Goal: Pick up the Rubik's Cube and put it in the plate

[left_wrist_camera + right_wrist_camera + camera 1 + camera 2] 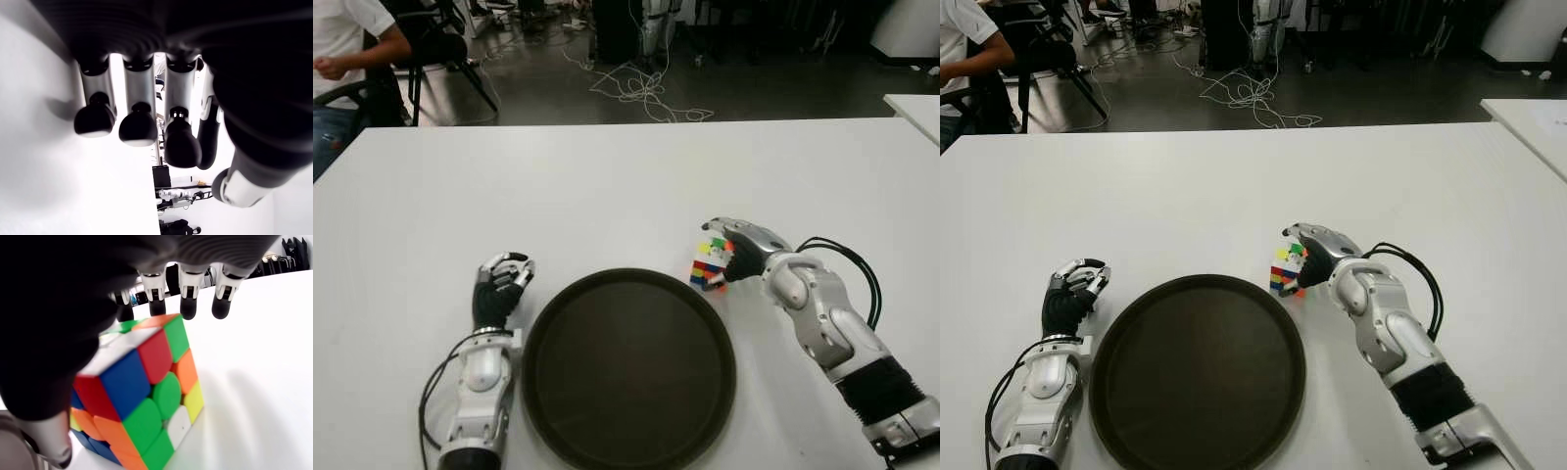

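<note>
The Rubik's Cube (709, 264) stands on the white table (607, 186), just beyond the right rim of the dark round plate (626, 367). My right hand (728, 249) is at the cube, its fingers around the far side and the thumb at the near side. In the right wrist view the cube (142, 396) fills the middle, and the fingertips (189, 308) hang past its top edge with a gap, so the hand is open around it. My left hand (504, 279) shows idle to the left of the plate, fingers (137, 127) loosely bent and holding nothing.
A seated person (342, 49) and a chair are beyond the table's far left corner. Cables (646, 93) lie on the floor behind the table. Another white table (915, 108) shows at the far right.
</note>
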Controlling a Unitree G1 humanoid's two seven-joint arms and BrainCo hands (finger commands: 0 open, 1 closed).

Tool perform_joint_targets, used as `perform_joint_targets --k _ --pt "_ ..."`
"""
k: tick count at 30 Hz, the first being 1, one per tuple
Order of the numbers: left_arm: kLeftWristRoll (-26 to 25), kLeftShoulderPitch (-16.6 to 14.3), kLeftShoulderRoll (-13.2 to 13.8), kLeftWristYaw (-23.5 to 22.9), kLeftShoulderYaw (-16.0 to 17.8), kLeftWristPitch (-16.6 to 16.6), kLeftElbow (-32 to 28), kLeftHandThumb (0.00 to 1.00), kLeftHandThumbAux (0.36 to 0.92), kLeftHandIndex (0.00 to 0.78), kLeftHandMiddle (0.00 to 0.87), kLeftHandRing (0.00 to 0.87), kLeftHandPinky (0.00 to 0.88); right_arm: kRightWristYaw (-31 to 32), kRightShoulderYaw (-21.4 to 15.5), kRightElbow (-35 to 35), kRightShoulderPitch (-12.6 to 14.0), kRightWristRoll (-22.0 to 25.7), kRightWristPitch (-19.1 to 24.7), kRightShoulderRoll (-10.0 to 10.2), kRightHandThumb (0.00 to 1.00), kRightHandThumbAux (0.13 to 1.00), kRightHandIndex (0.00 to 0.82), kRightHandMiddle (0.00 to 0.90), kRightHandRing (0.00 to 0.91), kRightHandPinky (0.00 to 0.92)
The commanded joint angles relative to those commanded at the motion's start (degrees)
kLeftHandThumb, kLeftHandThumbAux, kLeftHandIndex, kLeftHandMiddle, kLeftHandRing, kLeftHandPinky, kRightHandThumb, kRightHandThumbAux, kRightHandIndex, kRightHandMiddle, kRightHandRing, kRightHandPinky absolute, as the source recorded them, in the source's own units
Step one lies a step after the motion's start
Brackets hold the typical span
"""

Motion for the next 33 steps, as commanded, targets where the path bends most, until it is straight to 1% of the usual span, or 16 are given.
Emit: perform_joint_targets --k 7,17,26,33 --pt "0.46 0.14 0.32 -0.20 -0.37 0.39 -0.28 0.704 0.707 0.443 0.809 0.825 0.802 -0.44 0.15 0.95 -0.37 -0.19 -1.06 -0.04 0.000 0.767 0.000 0.000 0.000 0.000" --pt "0.78 0.18 0.43 0.06 -0.51 0.17 -0.15 0.703 0.707 0.443 0.806 0.823 0.801 -0.66 0.30 1.36 -0.62 -0.75 -1.28 -0.07 0.000 0.776 0.000 0.000 0.000 0.000" --pt "0.40 0.32 -0.01 0.42 -0.22 1.82 -1.05 0.705 0.707 0.443 0.803 0.819 0.796 -1.61 0.69 2.75 -0.96 -0.85 -2.66 -0.27 0.000 0.778 0.000 0.000 0.000 0.000" --pt "0.45 0.19 0.11 0.40 -0.19 2.04 -0.87 0.704 0.707 0.442 0.804 0.821 0.798 -1.79 0.78 3.64 -1.31 -0.78 -2.98 -0.08 0.000 0.768 0.000 0.000 0.000 0.000"
